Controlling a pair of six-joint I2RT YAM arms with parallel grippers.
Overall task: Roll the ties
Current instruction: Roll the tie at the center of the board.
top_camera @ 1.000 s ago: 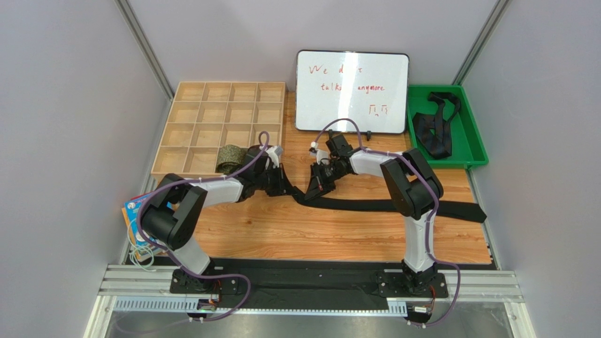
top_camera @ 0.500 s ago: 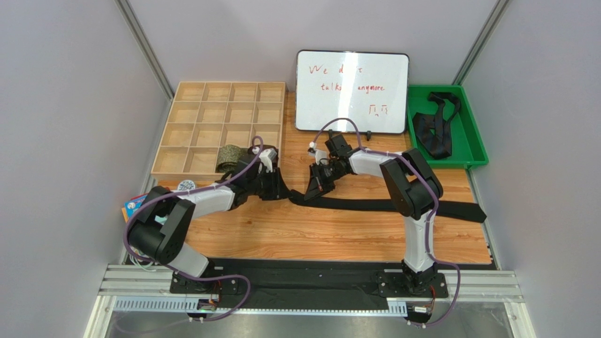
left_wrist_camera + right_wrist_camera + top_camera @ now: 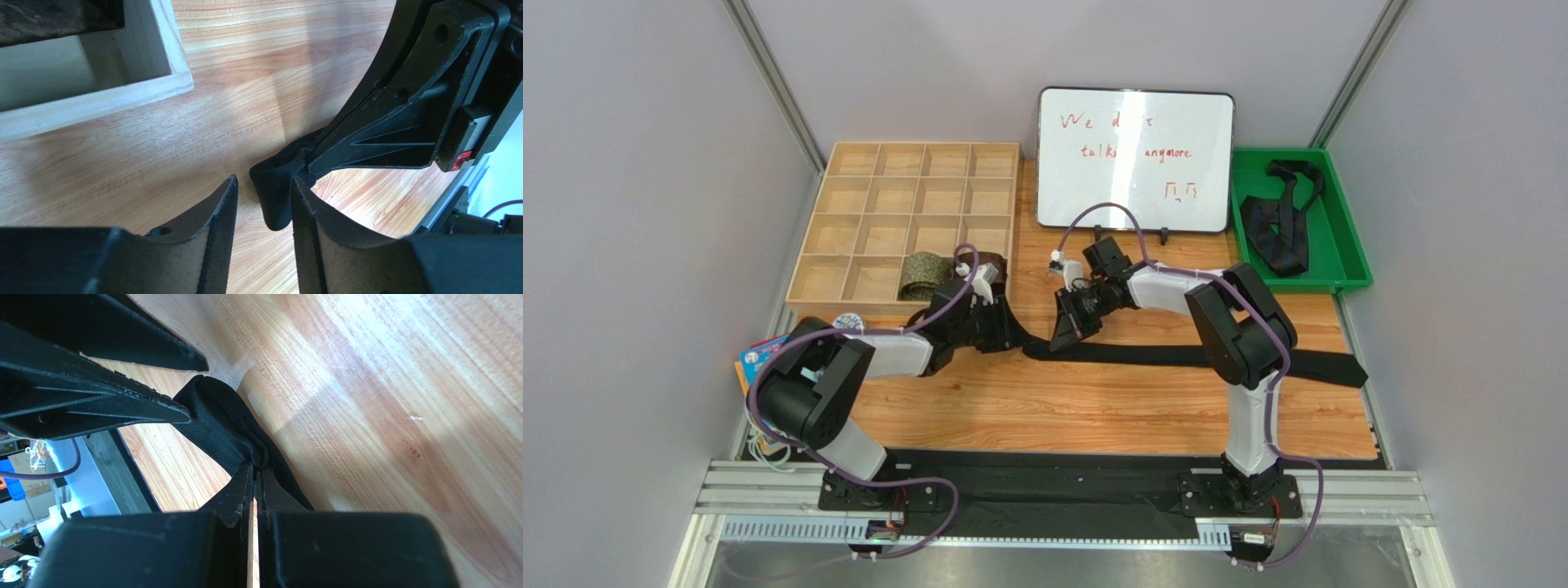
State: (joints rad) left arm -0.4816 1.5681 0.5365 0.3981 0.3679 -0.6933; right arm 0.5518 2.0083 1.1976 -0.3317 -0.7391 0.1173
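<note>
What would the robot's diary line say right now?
item: long black fabric tie | right jaws: shut on its end | left jaws: open, tie end between them | rest of tie: flat on wooden table

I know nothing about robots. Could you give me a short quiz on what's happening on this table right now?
1. True or false: the right tool is clamped on the black tie.
2. Where does the rolled olive tie sit? A: green bin. B: wooden tray. C: whiteboard.
3. Fill in: on the left tool, the jaws stand ____ around the tie's end.

Key: 1 true; 2 B; 3 open.
</note>
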